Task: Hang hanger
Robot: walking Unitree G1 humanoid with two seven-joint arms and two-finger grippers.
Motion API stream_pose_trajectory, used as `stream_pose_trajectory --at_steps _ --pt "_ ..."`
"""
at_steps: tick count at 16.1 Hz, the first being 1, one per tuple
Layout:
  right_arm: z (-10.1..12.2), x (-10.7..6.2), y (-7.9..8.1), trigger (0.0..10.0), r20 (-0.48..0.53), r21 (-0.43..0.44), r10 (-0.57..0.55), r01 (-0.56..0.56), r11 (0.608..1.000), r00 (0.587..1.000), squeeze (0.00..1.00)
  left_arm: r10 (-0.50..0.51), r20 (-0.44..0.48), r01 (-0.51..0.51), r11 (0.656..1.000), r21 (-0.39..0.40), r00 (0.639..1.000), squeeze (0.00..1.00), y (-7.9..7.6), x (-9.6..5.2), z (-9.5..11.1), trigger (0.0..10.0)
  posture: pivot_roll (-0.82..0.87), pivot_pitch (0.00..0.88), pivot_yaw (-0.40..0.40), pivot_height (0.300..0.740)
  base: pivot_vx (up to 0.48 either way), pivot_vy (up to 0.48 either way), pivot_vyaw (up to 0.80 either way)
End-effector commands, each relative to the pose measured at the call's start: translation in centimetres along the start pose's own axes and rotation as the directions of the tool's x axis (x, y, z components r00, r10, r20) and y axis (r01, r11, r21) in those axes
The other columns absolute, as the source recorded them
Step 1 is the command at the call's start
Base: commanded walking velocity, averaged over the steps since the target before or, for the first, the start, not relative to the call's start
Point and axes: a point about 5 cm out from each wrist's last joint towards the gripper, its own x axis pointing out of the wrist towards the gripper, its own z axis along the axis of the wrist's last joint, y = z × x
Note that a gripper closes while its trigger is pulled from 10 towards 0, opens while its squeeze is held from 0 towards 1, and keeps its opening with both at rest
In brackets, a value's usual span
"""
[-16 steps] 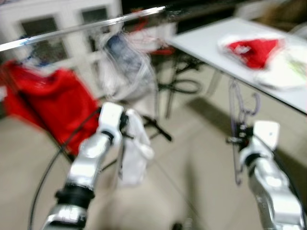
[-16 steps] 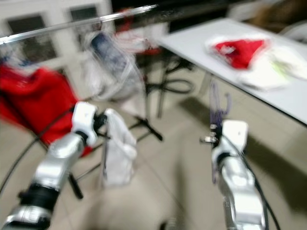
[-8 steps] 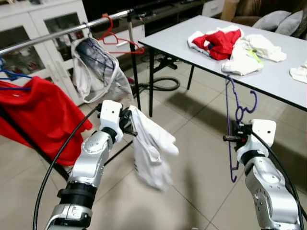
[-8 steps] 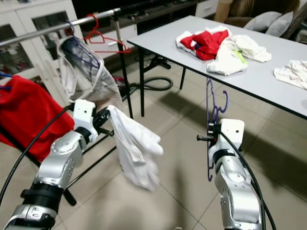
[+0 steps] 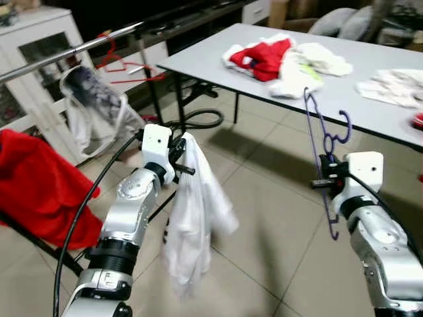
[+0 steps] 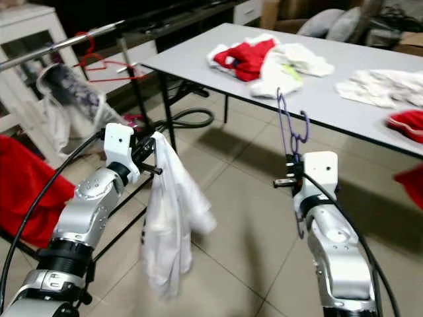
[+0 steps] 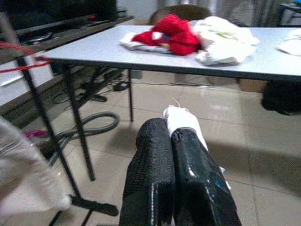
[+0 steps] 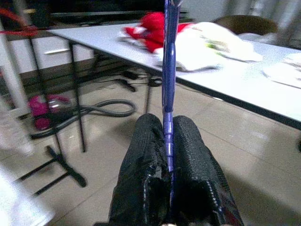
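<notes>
White garment (image 5: 195, 218) limp now, L tool (image 5: 183, 157).

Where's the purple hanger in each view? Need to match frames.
Left eye view: purple hanger right of centre, upright in the right gripper.
Right eye view: hanger just right of centre, rising from the same gripper.
Left wrist view: I can't make it out.
Right wrist view: a thin purple bar clamped between the black fingers.
Shared landmark: red garment on the grey table.

Left gripper (image 7: 175, 136) jaws tight on white cloth (image 7: 181, 117), grey table (image 7: 94, 49) beyond
</notes>
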Motion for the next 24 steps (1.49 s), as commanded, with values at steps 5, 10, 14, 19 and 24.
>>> stream_pose_trajectory --at_steps 5,10,14,19,24 --pt "1.8 0.2 0.9 10.0 0.058 -0.045 0.098 -0.096 0.994 0.993 0.0 0.044 0.027 -0.044 0.999 -0.014 0.999 0.0 1.1 -0.2 0.7 10.0 -0.11 0.0 0.053 0.74 0.319 0.0 -0.48" --pt "2.6 0.5 0.4 10.0 0.076 -0.113 0.138 -0.13 0.985 0.987 0.0 0.058 0.041 -0.057 0.998 -0.015 0.997 0.0 1.6 0.1 1.4 10.0 -0.11 0.0 0.05 0.74 0.322 0.0 -0.48" --pt "2.7 0.6 0.5 10.0 0.079 -0.124 0.147 -0.136 0.983 0.986 0.0 0.061 0.043 -0.06 0.998 -0.027 0.997 0.0 1.6 0.2 1.5 10.0 -0.11 0.0 0.051 0.74 0.326 0.0 0.0" --pt "2.7 0.6 0.8 10.0 0.081 -0.139 0.173 -0.161 0.977 0.982 0.0 0.068 0.044 -0.067 0.997 -0.034 0.997 0.0 1.8 0.2 1.5 10.0 -0.12 0.0 0.057 0.74 0.344 0.0 0.0" --pt "2.6 0.9 1.1 10.0 0.082 -0.135 0.178 -0.166 0.977 0.981 0.0 0.065 0.049 -0.064 0.997 -0.035 0.997 0.0 1.8 0.5 1.8 10.0 -0.12 0.0 0.066 0.74 0.349 0.0 -0.57"
